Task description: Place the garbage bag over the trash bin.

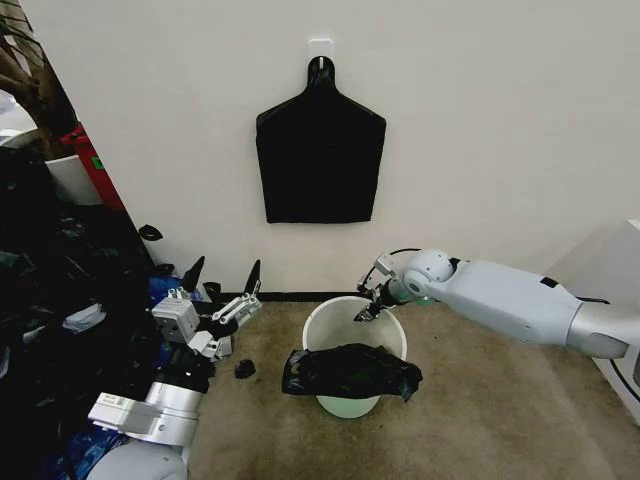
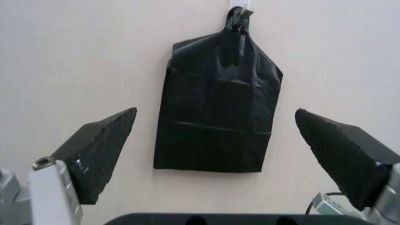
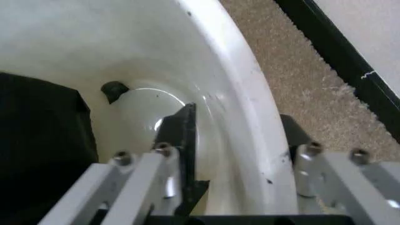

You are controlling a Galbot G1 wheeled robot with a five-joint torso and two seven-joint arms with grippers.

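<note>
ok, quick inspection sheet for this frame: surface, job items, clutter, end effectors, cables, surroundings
Surface: tan carpet floor, black baseboard along the wall.
Job's things: white trash bin upright on the carpet; garbage bag bunched and draped over its near rim, mouth mostly uncovered.
Clutter: black bags and blue plastic piled at the left; small dark scrap on the carpet beside the bin.
End effectors: right end effector at the bin's far rim, one finger inside, one outside the wall; left end effector open, raised left of the bin, empty.
Cables: thin cable at the right wrist.
Surroundings: flat black bundle hanging on the white wall.
</note>
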